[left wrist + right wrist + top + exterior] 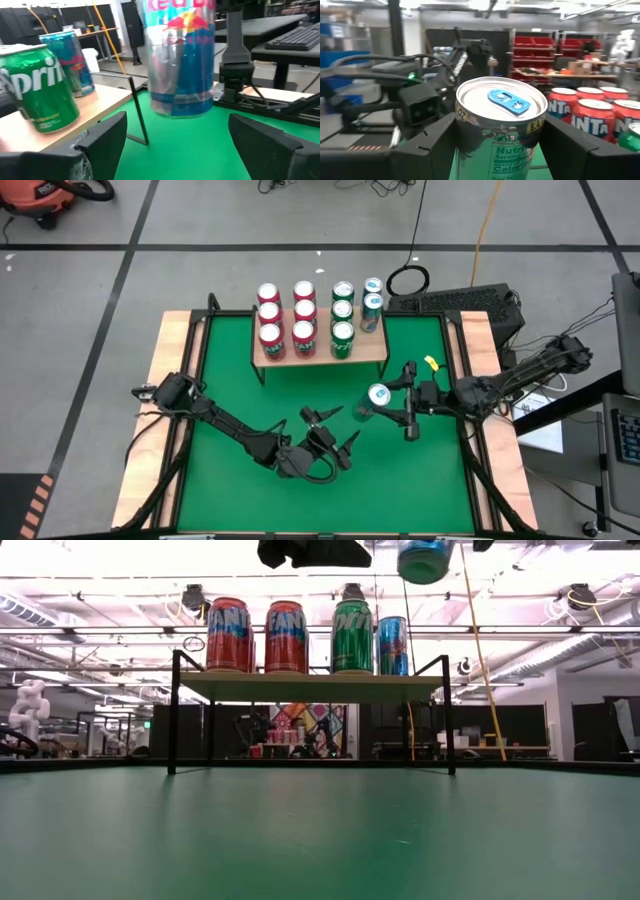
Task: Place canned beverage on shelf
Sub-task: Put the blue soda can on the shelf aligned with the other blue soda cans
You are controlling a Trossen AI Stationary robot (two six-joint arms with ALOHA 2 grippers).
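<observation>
The right gripper (383, 408) is holding a blue-and-silver Red Bull can (375, 400) upright between its two fingers, clamping it by the sides, lifted clear of the green table (420, 480). In the low view the can (424, 560) is hanging high, above the level of the shelf top. It is sitting just in front of the right end of the wooden shelf (372, 352), on its near side and not yet over the board. The shelf is standing at the far side of the table and is carrying six red Fanta cans (286, 315), three green Sprite cans (342, 314) and two more Red Bull cans (372, 298) in columns. The left gripper (331, 430) is hovering over the middle of the table, near the held can, its fingers spread wide and gripping nothing.
</observation>
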